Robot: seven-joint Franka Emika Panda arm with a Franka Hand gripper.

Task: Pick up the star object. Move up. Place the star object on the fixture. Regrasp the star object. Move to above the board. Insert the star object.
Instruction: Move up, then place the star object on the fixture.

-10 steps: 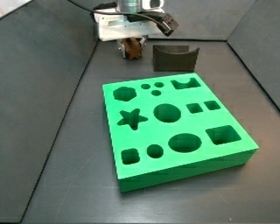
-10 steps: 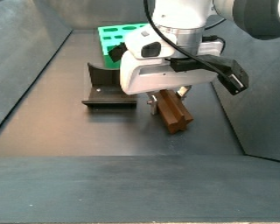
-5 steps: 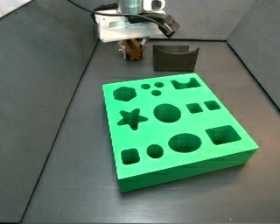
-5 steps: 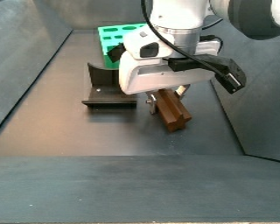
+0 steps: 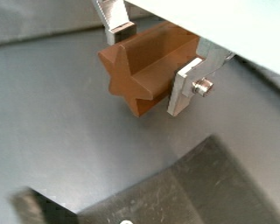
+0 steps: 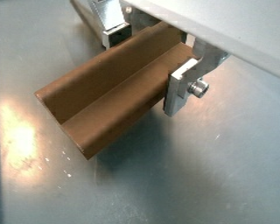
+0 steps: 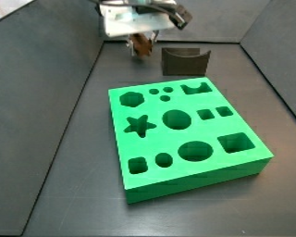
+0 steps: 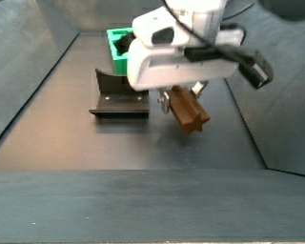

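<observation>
The star object [image 5: 146,73] is a long brown wooden bar with a star-shaped end. My gripper [image 5: 149,59] is shut on it, one silver finger [image 5: 185,86] on each side. It also shows between the fingers in a wrist view [image 6: 108,103]. In both side views the star object [image 7: 141,43] [image 8: 183,109] hangs lifted above the dark floor under the gripper [image 7: 140,35] [image 8: 178,93]. The fixture [image 7: 185,61] [image 8: 115,98] stands beside it. The green board [image 7: 187,134] lies nearer the front, its star hole [image 7: 140,125] empty; only its corner [image 8: 122,41] shows behind the arm.
Dark walls enclose the floor on the left [image 7: 45,83] and right [image 7: 280,74]. The white gripper body [image 8: 178,62] hides much of the board in a side view.
The gripper has risen with the star object, which now hangs off the floor. The board and the fixture have not moved.
</observation>
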